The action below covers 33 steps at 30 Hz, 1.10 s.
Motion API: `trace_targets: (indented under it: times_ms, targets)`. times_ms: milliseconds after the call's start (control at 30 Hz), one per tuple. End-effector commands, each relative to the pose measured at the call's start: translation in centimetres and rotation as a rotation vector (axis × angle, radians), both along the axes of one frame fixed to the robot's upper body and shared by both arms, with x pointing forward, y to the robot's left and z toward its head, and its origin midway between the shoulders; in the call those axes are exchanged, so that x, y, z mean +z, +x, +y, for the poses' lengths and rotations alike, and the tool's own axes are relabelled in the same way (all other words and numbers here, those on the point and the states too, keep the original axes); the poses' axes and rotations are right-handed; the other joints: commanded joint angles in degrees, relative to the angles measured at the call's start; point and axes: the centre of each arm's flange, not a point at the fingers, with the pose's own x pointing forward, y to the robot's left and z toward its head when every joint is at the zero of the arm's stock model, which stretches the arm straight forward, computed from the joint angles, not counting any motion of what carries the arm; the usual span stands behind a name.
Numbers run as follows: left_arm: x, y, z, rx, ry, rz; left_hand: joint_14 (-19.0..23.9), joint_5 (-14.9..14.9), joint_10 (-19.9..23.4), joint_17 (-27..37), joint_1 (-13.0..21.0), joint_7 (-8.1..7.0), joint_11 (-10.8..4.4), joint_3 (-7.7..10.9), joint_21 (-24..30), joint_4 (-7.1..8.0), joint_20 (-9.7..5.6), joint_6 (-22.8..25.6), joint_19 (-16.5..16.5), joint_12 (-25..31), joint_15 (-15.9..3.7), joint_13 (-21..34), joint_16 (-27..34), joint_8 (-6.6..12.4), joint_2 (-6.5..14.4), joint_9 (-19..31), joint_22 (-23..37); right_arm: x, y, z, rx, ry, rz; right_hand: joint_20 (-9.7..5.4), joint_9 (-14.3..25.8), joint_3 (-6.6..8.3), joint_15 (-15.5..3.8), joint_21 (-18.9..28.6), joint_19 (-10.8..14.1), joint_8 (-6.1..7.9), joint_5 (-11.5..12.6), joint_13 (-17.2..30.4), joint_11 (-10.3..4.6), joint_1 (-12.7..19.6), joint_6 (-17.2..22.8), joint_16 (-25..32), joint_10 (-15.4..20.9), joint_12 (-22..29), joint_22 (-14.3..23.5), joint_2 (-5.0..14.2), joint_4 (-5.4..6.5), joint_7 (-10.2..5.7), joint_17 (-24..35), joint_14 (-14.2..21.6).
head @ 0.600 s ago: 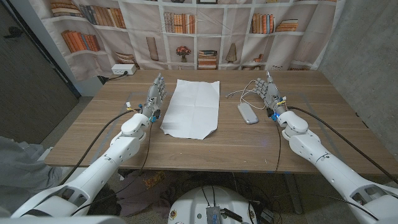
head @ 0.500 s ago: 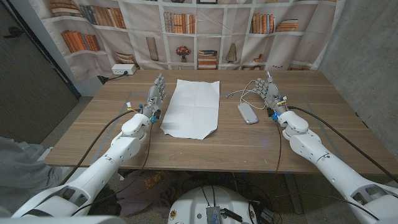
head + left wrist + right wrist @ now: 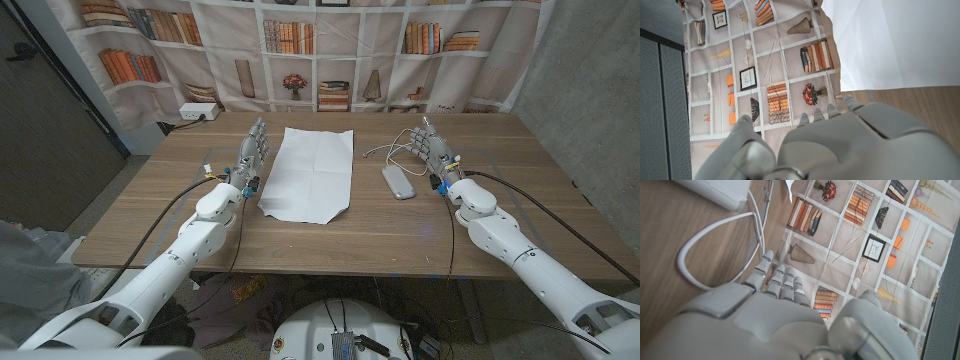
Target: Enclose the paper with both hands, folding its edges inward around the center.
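Wooden table [image 3: 180, 215], bare boards at 6 o'clock; creased paper [image 3: 308, 172] flat at centre; left hand [image 3: 250, 155] fingers extended, grasping nothing, beside paper's 9 o'clock edge; right hand [image 3: 436, 153] likewise released, at 3 o'clock, beyond remote [image 3: 398, 182].

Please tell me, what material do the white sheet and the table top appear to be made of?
The white creased sheet looks like thin matte paper: fold lines cross it and its near edge is uneven. The brown table top looks like wood or wood-look laminate, matte, with plank seams and grain.
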Motion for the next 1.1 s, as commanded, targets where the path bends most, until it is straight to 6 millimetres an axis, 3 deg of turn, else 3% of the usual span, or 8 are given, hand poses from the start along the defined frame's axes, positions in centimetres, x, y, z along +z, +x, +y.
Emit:
trace_targets:
  times_ms: [33, 367, 500, 600, 700, 800, 900, 1100]
  targets:
    - [-0.9, -1.0, -0.7, -0.037, -0.019, -0.002, -3.82, 0.31, -0.14, 0.24, 0.25, -0.13, 0.22, 0.33, 0.40, -0.02, 0.04, -0.25, -0.80, 0.23, 0.40, 0.20, 0.08, 0.29, -0.24, 0.10, 0.14, -0.6, -1.9, -0.4, -0.119, -0.035, -0.006, 2.88, 0.32, 0.05, -0.27, 1.79, 6.18, 0.15, -0.29, 0.24, 0.23, 2.40, 1.26, 0.56, 2.18, 0.63, 0.27, -0.40, -1.51, 0.66, 0.32, 2.64]
    - [-0.8, -2.4, -1.8, -0.031, -0.019, -0.020, -3.94, 0.33, 0.03, 0.24, 0.32, -0.15, 0.42, 0.31, 0.40, -0.03, 0.05, -0.24, -0.91, 0.27, 0.49, 0.20, 0.07, 0.22, -0.16, 0.09, 0.16, -0.5, -2.5, -1.5, -0.146, -0.080, -0.030, 3.11, 0.31, 0.12, -0.15, 1.71, 6.82, 0.23, -0.31, 0.25, 0.20, 3.28, 1.87, 0.55, 3.13, 0.84, 0.26, -0.74, -2.12, 1.12, 0.32, 3.42]
    - [-0.7, -2.9, -2.2, -0.011, -0.020, -0.025, -4.05, 0.33, -0.24, 0.24, 0.36, -0.14, 0.25, 0.30, 0.38, -0.04, 0.07, -0.21, -1.03, 0.14, 0.54, 0.20, 0.05, 0.20, -0.12, 0.09, 0.17, -0.2, -2.7, -2.1, -0.167, -0.128, -0.035, 3.88, 0.31, 0.35, 0.03, 1.33, 6.48, 0.14, -0.29, 0.26, 0.24, 4.34, 1.77, 0.26, 3.17, 0.74, 0.23, -0.89, -2.74, 1.14, 0.32, 3.16]
    - [-0.7, -3.1, -2.5, 0.000, -0.022, -0.027, -4.10, 0.33, -0.11, 0.24, 0.39, -0.16, 0.45, 0.28, 0.39, -0.05, 0.07, -0.10, -1.03, 0.19, 0.55, 0.20, 0.05, 0.21, -0.10, 0.09, 0.18, 0.2, -3.0, -2.2, -0.170, -0.173, -0.025, 4.07, 0.33, 2.02, 0.57, 0.55, 6.29, -0.09, -0.18, 0.26, 0.46, 8.57, 1.22, -0.39, 2.76, 0.27, 0.12, 0.21, -4.67, 1.80, 0.32, 2.24]
    - [-0.3, -2.8, -3.1, -0.008, 0.020, -0.019, -4.16, 0.33, -0.05, 0.24, 0.41, -0.18, 0.46, 0.27, 0.37, -0.06, 0.08, -0.10, -1.11, 0.20, 0.55, 0.19, 0.04, 0.19, -0.09, 0.08, 0.18, 0.6, -3.0, -2.3, -0.179, -0.212, -0.031, 4.10, 0.34, 2.41, 0.97, 0.07, 5.89, -0.34, -0.25, 0.25, 1.03, 9.97, 0.66, -0.67, 2.05, -0.13, 0.09, 0.20, -5.28, 2.20, 0.28, 1.63]
    - [0.1, -2.7, -3.8, -0.007, 0.032, -0.026, -4.31, 0.34, 0.01, 0.25, 0.46, -0.21, 0.50, 0.25, 0.36, -0.08, -0.01, 0.07, -1.24, 0.21, 0.55, 0.20, 0.02, 0.22, -0.07, 0.08, 0.19, 1.0, -3.1, -2.3, -0.194, -0.233, -0.046, 3.95, 0.34, 2.46, 1.07, -0.05, 5.77, -0.36, -0.27, 0.25, 1.06, 10.21, 0.62, -0.70, 2.15, -0.12, 0.09, 0.17, -5.38, 2.21, 0.27, 1.57]
    - [0.2, -2.4, -4.8, -0.017, -0.010, -0.057, -3.39, 0.34, 1.65, 0.22, 0.84, -0.33, -0.26, 0.27, 0.70, -0.23, -0.31, 2.16, -0.55, 0.75, -0.09, 0.19, 0.42, 0.81, 0.17, 0.07, 0.19, 1.6, -3.9, -2.2, -0.252, -0.289, -0.070, 3.00, 0.35, 2.87, 1.78, -1.35, 3.83, -0.14, -0.48, 0.31, 1.04, 11.87, 1.51, -0.97, 4.64, 0.66, 0.06, 0.07, -5.77, 2.57, 0.25, 0.72]
    - [0.3, -1.6, -5.0, -0.012, -0.014, -0.047, -3.41, 0.34, 1.51, 0.21, 1.00, -0.38, -0.21, 0.32, 0.65, -0.30, -0.23, 2.00, -0.68, 0.65, -0.08, 0.19, 0.39, 0.69, 0.27, 0.07, 0.18, 1.6, -4.5, -2.0, -0.285, -0.334, -0.075, 2.67, 0.36, 2.86, 2.08, -1.77, 3.29, -0.02, -0.59, 0.35, 1.44, 12.07, 2.12, -1.08, 5.49, 0.90, 0.04, -0.02, -5.65, 3.02, 0.25, 0.06]
